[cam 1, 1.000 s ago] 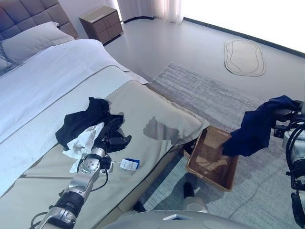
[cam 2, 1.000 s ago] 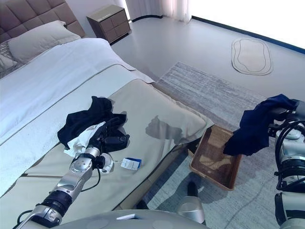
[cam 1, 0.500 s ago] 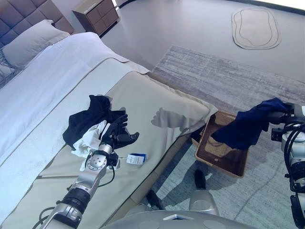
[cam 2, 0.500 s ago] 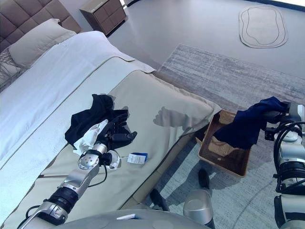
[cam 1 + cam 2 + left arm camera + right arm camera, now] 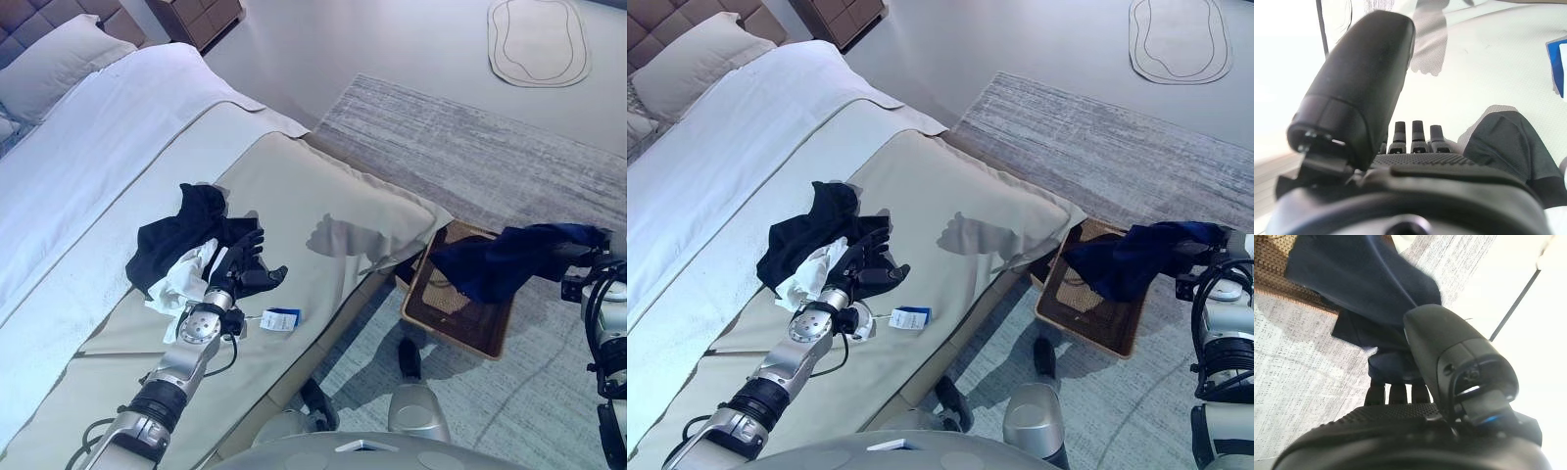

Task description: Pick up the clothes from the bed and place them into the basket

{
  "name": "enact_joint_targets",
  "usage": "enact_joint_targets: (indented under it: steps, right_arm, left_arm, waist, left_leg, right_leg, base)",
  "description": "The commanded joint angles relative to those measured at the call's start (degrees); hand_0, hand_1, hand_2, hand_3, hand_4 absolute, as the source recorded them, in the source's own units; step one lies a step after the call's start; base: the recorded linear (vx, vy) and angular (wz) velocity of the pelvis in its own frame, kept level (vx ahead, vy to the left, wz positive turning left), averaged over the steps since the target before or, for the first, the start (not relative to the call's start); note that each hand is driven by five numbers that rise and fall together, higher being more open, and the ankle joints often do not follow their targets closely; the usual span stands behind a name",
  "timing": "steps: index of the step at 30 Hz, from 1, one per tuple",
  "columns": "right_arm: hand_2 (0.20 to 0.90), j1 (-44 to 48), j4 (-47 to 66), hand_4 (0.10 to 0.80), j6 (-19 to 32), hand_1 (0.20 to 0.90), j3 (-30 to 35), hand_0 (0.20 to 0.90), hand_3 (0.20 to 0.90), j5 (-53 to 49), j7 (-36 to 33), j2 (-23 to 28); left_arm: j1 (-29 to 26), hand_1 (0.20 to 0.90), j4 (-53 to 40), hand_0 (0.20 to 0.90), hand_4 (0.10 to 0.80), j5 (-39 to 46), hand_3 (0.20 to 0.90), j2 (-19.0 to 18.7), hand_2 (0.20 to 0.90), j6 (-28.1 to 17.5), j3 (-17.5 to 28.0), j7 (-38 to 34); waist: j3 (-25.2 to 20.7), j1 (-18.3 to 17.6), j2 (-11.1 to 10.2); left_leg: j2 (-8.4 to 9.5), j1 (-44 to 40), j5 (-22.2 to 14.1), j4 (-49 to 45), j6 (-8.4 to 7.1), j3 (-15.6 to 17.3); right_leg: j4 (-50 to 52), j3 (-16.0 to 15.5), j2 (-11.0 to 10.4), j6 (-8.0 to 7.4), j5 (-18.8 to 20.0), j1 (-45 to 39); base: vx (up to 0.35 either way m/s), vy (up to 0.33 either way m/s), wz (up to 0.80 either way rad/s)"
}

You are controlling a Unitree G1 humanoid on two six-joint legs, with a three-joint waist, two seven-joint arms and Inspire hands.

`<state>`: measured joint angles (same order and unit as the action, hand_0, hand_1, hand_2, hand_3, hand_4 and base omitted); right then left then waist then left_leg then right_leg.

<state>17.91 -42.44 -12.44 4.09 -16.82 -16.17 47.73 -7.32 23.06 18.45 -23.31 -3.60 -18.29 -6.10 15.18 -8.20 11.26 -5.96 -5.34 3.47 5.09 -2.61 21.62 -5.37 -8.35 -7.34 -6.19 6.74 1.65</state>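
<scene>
risk: navy garment (image 5: 509, 262), clamped in right hand (image 5: 1400, 391), drapes over the basket (image 5: 460, 323) rim; released here it may snag or slide onto the rug (image 5: 470, 157). left hand (image 5: 240, 264), fingers straight, hovers beside the black and white clothes (image 5: 186, 245) on the bed (image 5: 323, 206). beyond: grey floor, small mat (image 5: 539, 39).

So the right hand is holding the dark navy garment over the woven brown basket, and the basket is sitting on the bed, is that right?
Not quite: the woven brown basket sits on the grey rug beside the bed, not on it, as the left eye view shows. The right hand does hold the dark navy garment over the basket.
</scene>
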Motion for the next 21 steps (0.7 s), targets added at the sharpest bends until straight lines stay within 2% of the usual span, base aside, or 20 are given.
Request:
enact_joint_targets:
  steps: [1, 14, 21]
  right_arm:
    - [0.9, 3.1, 3.4, 0.8, 4.9, 0.9, 1.2, 0.9, 0.9, 1.4, -1.6, 1.4]
    - [0.9, 1.0, 7.5, 0.8, 5.8, 0.9, 0.1, 0.9, 0.9, 4.8, 2.4, -0.2]
    - [0.9, -1.0, 10.9, 0.8, 5.2, 0.9, -1.5, 0.9, 0.9, 7.6, 4.3, -2.7]
  left_arm:
    - [-2.5, 0.9, -4.8, 0.9, 0.8, -0.4, 0.9, -3.8, 0.9, -4.1, 0.0, 0.1]
    - [-1.7, 0.9, -3.7, 0.9, 0.8, -1.0, 0.9, -3.5, 0.9, -3.9, 0.7, -0.6]
    - [-0.5, 0.9, -3.2, 0.9, 0.8, -1.9, 0.9, -3.3, 0.9, -4.4, 2.1, -0.5]
  waist:
    - [-2.7, 0.0, -3.6]
    - [-4.4, 1.2, -6.1]
    - [-5.2, 2.0, -7.6]
  left_leg:
    - [-0.34, 0.7, -3.7, -1.8, -3.22, -2.2]
    - [-0.43, -0.1, -3.8, -1.7, -2.85, -2.8]
    - [-0.41, -0.7, -3.7, -1.4, -2.56, -3.5]
  right_leg:
    - [1.1, -1.5, 1.6, 1.66, -4.8, -1.6]
    - [1.3, -2.2, 2.1, 1.94, -5.3, -3.1]
    - [1.3, -2.4, 2.3, 2.0, -5.3, -3.8]
  base:
    - [0.0, 0.0, 0.0]
    - [0.003, 0.001, 0.02]
    - [0.008, 0.006, 0.05]
